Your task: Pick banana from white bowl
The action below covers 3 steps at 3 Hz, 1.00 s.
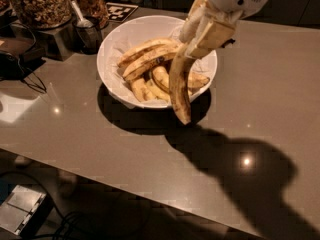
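Item: gripper [199,40], pale two-finger claw on a white arm, above the right side of the white bowl [116,43]. Claw closed on the upper end of the banana [178,86].
Banana: long, curved, yellow with brown speckles; hangs nearly upright from the claw, lower tip past the bowl's near rim, over the counter [100,149].
Bowl: wide, paper-lined, holds several other bananas [147,56].
Surroundings: nut jar [40,4], second jar [92,1] and metal cup [87,30] near the bowl's left; arm's shadow [240,169] on the counter.
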Each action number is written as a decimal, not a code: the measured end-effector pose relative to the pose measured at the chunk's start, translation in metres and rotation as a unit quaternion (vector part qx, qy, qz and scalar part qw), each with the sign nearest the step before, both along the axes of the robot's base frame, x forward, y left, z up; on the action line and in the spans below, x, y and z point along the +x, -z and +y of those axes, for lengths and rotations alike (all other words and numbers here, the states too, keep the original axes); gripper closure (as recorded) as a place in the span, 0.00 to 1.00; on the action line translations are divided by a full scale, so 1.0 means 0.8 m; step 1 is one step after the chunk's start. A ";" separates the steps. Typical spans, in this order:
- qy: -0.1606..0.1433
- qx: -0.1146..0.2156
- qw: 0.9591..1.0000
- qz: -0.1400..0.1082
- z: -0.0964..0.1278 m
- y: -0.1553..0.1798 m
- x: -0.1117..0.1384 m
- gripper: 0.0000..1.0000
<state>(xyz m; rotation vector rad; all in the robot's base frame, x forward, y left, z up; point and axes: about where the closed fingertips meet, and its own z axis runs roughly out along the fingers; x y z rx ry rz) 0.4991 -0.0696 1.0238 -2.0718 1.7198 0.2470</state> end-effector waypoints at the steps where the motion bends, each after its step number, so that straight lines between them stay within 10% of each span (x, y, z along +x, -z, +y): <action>1: 0.008 0.003 1.000 0.006 -0.014 0.005 -0.018 1.00; 3: 0.033 0.010 0.999 0.014 -0.042 0.009 -0.057 1.00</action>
